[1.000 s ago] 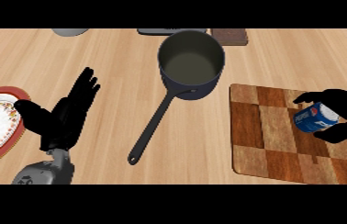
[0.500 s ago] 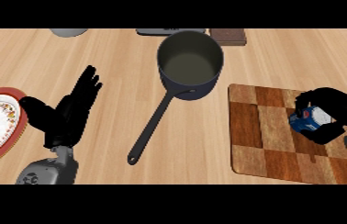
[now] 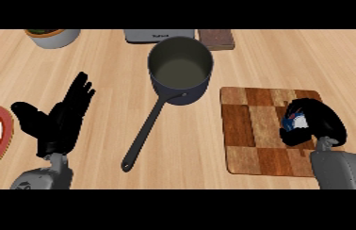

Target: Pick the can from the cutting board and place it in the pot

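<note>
The right hand (image 3: 322,124) is curled round the can (image 3: 295,121), hiding most of it; only a blue and white patch shows between fingers and thumb. Both are over the right part of the cutting board (image 3: 250,130). At the view's left the left hand (image 3: 61,117) rests open, fingers straight, holding nothing, beside a red-rimmed plate (image 3: 4,130) at the edge. Farther back on the surface (image 3: 104,83) stands the pot (image 3: 181,69), its long handle pointing toward the near edge, its inside bottom showing only in part. Beyond it, at far left, a grey bowl (image 3: 52,37) holds something brownish.

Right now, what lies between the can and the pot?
Head view: between the can and the pot lie only cutting board squares and bare counter. The right hand curls round the can.
</note>
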`<state>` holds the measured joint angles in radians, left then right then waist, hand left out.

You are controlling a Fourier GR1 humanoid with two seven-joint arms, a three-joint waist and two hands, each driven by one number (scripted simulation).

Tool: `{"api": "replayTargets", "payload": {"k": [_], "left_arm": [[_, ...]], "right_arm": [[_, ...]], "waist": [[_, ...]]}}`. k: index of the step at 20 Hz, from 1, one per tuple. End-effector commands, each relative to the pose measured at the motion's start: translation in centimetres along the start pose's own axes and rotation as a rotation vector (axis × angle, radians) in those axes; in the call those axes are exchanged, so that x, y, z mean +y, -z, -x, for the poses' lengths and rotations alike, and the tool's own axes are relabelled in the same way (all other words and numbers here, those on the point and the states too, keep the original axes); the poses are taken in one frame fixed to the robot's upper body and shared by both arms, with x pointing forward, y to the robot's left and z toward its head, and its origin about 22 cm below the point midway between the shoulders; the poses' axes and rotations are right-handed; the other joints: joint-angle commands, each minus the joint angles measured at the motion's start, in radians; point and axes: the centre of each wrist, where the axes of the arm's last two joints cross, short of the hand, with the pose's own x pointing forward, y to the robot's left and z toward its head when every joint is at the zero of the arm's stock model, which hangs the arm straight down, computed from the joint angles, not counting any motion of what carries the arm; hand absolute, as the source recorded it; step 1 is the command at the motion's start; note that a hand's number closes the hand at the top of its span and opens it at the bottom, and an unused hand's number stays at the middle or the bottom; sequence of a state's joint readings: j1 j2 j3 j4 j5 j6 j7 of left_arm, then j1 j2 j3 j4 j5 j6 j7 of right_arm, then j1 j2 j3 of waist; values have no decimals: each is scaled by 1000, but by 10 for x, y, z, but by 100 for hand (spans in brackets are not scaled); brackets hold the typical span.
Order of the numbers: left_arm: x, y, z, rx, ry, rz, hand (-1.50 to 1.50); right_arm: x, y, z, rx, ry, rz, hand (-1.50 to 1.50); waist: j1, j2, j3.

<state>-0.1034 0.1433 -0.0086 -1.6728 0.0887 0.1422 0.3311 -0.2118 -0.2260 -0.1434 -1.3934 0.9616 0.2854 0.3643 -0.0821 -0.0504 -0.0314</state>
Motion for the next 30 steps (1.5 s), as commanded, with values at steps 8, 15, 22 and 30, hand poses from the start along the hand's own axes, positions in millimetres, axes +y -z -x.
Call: {"api": "replayTargets", "payload": {"k": [8,15,22,30], "left_arm": [[6,1,0,16,5,-8,0],[-7,2,0,2,14,48,0],[-5,5,-6,-6,10,90,0],[-30,10,-15,-24,9,134,0]], "right_arm": [[7,-74,-102,252,106,374,150],[-25,-156,-179,134,97,653,150],[-38,-216,-220,38,138,822,150],[-61,-193,-246,116,171,809,150]], "waist": [[14,2,19],[59,9,18],[103,27,23],[126,46,27]]}}
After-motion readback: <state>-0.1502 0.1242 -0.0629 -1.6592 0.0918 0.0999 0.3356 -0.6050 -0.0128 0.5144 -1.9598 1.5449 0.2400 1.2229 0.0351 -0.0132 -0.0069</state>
